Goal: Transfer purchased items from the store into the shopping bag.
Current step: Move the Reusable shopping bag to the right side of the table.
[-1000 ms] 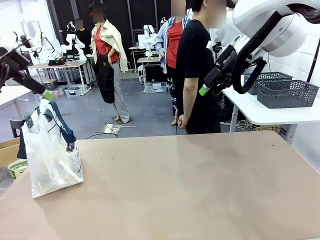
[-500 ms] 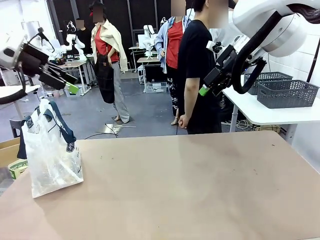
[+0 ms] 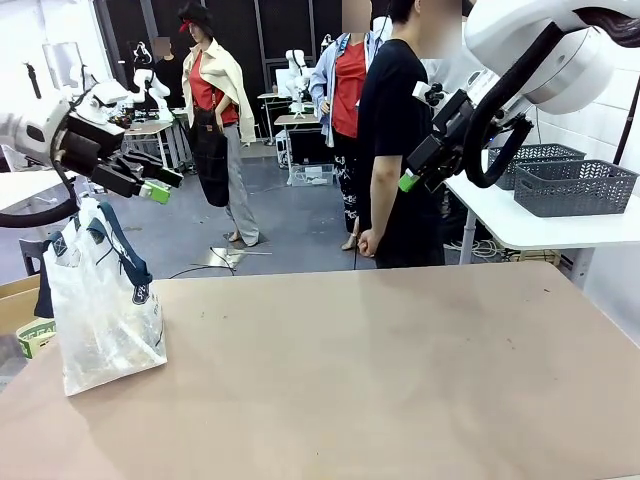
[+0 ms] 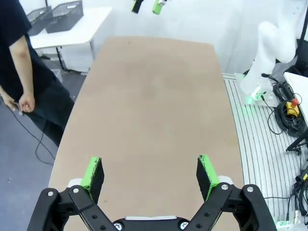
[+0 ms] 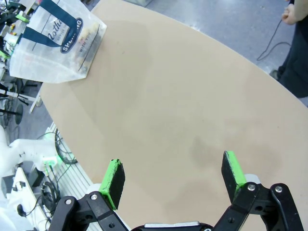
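Observation:
The shopping bag (image 3: 100, 300) stands upright at the table's left edge, clear plastic with navy handles; it also appears in the right wrist view, shopping bag (image 5: 55, 41). Brownish and yellowish purchased items (image 5: 88, 32) show faintly through the plastic, too blurred to tell apart. My left gripper (image 3: 158, 185) hovers open above and to the right of the bag's handles, empty; its left gripper (image 4: 149, 171) looks down the length of the bare tabletop. My right gripper (image 3: 412, 172) hangs open high over the far right, in front of the person; the right gripper (image 5: 173, 173) holds nothing.
A person in black (image 3: 390, 140) stands at the far edge with hands down. Dark grey mesh baskets (image 3: 570, 185) sit on a white side table (image 3: 520, 225) at right. A cardboard box (image 3: 20, 310) lies left of the bag. The brown tabletop (image 3: 380, 370) is wide and flat.
My left arm moved away from the bag's rim and swung to the right, fingers still open. The bag and the right arm stayed put.

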You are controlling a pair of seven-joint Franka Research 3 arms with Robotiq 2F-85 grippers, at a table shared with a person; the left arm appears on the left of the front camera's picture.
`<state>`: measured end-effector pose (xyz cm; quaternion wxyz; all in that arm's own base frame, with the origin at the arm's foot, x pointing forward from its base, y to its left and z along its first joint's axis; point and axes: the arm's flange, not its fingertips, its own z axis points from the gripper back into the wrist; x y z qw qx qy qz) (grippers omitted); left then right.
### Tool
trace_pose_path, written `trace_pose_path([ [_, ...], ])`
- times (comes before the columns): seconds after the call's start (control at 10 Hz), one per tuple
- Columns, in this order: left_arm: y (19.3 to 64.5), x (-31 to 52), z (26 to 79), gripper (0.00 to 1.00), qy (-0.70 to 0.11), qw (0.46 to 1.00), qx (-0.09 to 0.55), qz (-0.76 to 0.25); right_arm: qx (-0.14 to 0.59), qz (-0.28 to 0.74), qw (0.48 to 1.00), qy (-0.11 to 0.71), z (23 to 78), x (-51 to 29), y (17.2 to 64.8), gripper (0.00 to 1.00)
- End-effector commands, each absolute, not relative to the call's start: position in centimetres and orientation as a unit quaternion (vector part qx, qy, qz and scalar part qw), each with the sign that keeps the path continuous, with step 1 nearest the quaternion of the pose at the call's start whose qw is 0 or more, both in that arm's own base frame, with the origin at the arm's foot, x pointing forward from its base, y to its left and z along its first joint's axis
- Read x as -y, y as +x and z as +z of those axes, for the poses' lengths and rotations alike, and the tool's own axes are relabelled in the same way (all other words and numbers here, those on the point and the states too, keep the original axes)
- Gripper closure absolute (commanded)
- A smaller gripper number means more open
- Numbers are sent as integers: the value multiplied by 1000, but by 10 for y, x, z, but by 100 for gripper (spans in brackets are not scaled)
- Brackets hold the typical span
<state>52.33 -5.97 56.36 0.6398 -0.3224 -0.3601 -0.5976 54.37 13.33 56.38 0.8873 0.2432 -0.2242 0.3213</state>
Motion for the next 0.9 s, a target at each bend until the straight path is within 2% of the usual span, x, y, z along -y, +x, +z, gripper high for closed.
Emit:
trace_pose_path([
  [0.0,527,70,565,0,-281,658,353,-604,223,322,887,243,565,-133,544,0],
  [0.1,523,60,564,0,-322,640,360,-598,223,322,887,243,565,-133,544,0],
  [0.8,525,63,561,0,-312,645,355,-601,223,322,887,243,565,-133,544,0],
])
